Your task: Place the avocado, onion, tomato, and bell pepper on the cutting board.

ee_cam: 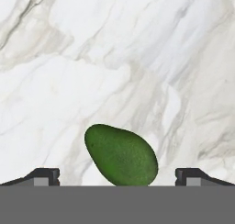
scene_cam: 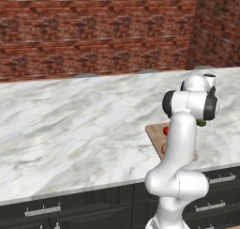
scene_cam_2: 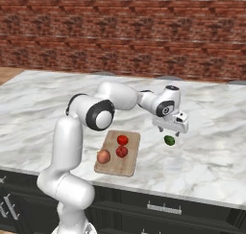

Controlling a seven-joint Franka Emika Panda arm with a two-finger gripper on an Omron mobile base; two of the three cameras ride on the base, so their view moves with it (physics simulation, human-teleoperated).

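Directly under the wide-open gripper (ee_cam: 117, 176), the avocado (ee_cam: 121, 155) lies between the fingertips, its long axis running diagonally across the gap.

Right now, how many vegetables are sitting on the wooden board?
3: two red ones, one toward the board's far end and one just nearer, plus the onion by its left edge. The avocado lies off it, on the counter.

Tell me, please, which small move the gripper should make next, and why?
Probably a straight descent onto the avocado. The gripper hangs just above it with its fingers wide apart, and the hand view shows the avocado between the two tips, lying on the marble counter beside the cutting board. The onion and two red items already rest on the board.
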